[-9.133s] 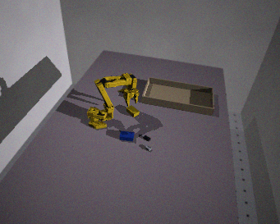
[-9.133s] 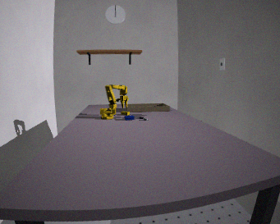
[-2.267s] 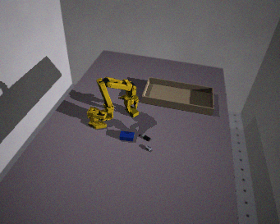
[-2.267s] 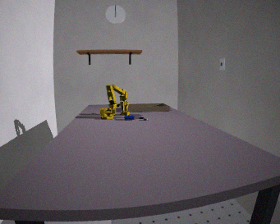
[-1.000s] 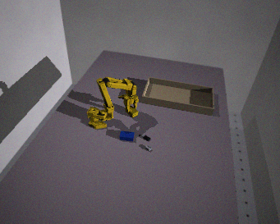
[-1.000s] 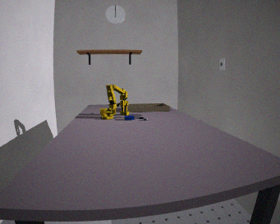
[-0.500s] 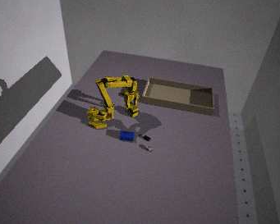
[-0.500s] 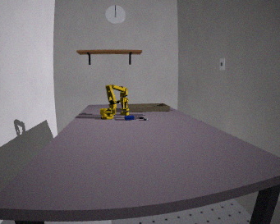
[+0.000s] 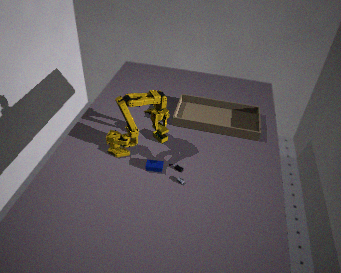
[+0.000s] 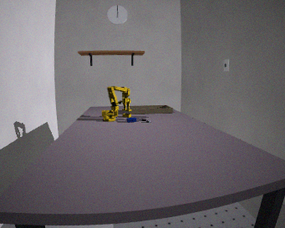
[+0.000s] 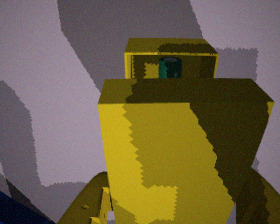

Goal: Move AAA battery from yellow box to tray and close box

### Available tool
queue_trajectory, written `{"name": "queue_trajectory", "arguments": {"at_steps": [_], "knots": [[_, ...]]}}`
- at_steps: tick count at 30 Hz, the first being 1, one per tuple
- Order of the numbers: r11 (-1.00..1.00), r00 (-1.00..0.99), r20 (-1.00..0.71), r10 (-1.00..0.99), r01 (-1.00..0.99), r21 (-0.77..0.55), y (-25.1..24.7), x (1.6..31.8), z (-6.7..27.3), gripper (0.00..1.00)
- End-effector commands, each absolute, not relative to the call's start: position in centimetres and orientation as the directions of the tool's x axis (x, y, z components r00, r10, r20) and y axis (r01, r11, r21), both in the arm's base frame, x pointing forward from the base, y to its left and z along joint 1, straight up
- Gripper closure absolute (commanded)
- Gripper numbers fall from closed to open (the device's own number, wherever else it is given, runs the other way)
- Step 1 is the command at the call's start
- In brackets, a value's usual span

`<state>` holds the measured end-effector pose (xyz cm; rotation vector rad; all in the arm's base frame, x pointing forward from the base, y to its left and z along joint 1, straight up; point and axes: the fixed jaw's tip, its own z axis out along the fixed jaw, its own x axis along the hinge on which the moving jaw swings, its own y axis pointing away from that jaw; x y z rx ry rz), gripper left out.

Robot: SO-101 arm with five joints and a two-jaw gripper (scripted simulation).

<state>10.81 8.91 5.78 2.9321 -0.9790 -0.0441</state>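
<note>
"Where is your AAA battery?"

"In the wrist view, your dark teal, cylindrical AAA battery [image 11: 170,69] stands in the open yellow box base [image 9: 161,136] [image 10: 127,116] [image 11: 140,45], upper centre, beyond the yellow box lid [image 9: 159,123] [image 11: 157,135]."

"And your end effector [image 9: 159,117] [image 10: 127,103] [image 11: 172,192]?"

"It appears to pinch that lid above the base. Your brown, shallow rectangular tray [image 9: 215,130] [image 10: 155,109] lies right of both in the top view, so I'd set the lid aside, clear of that path, then tip the base rightward."
</note>
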Motion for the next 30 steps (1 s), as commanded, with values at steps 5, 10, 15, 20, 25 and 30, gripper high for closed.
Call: {"name": "queue_trajectory", "arguments": {"at_steps": [5, 10, 15, 20, 25, 30], "knots": [[-0.798, 0.798, 0.0, -0.602, -0.602, 0.0, 9.4, 11.19, 6.65, 0.79], [-0.798, 0.798, 0.0, -0.602, -0.602, 0.0, 9.4, 11.19, 6.65, 0.79], [-0.798, 0.798, 0.0, -0.602, -0.602, 0.0, 9.4, 11.19, 6.65, 0.79], [-0.798, 0.798, 0.0, -0.602, -0.602, 0.0, 9.41, 11.19, 6.67, 0.79], [-0.798, 0.798, 0.0, -0.602, -0.602, 0.0, 9.52, 11.33, 7.0, 0.79], [-0.798, 0.798, 0.0, -0.602, -0.602, 0.0, 9.65, 11.48, 7.41, 0.79]]}}
